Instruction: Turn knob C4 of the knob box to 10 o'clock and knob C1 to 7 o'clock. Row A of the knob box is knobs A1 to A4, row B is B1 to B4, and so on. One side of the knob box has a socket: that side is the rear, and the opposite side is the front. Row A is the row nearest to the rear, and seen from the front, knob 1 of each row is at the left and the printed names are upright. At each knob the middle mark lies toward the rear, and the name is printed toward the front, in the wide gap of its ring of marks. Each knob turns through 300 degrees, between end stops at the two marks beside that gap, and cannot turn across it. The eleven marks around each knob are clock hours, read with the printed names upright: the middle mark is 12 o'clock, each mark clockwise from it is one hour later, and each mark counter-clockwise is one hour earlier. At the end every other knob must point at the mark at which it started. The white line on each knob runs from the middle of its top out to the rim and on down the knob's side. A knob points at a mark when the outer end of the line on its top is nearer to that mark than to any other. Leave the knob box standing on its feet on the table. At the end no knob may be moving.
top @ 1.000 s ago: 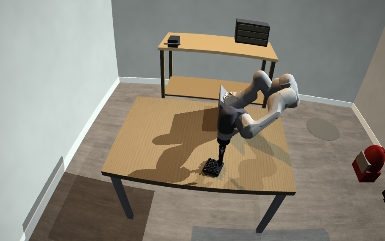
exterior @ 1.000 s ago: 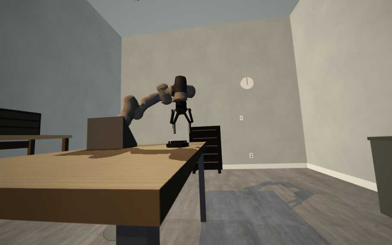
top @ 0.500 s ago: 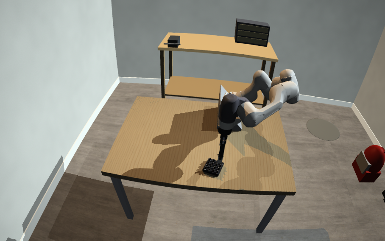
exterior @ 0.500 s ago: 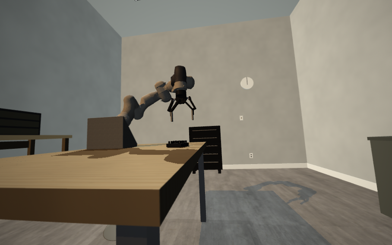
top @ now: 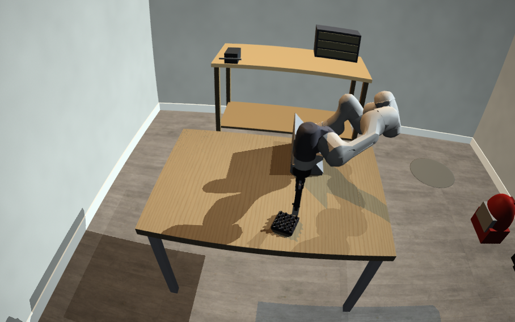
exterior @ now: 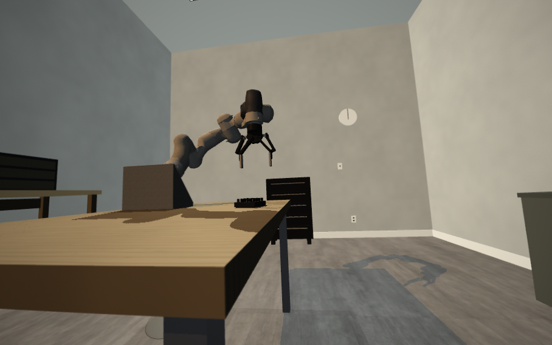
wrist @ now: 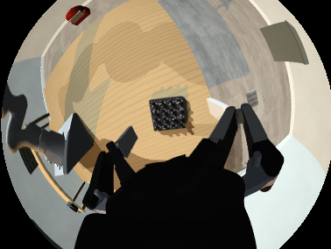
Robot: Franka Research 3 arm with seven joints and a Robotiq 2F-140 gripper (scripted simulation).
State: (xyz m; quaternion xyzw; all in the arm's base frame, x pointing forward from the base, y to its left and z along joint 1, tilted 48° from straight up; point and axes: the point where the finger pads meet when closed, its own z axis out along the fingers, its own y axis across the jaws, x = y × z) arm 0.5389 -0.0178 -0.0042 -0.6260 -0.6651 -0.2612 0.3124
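Knob box [top: 285, 223] [exterior: 250, 204] [wrist: 169, 114] sits on the desk [top: 212, 159] [exterior: 121, 243] [wrist: 131, 92], below the tool [top: 295, 211] [exterior: 256, 160] [wrist: 170, 119], whose fingers stand wide apart, holding nothing. Any return to a knob calls for descent (individual pointers are too small to read). The arm [top: 357, 145] [exterior: 211, 138] [wrist: 37, 142] reaches out bent, tool pointing down.

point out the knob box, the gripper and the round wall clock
knob box [top: 285, 223] [exterior: 250, 204] [wrist: 168, 114]: top, exterior and wrist views, on its body
gripper [exterior: 256, 166]: exterior view, midway between the open fingertips
wall clock [exterior: 348, 116]: exterior view, on its face
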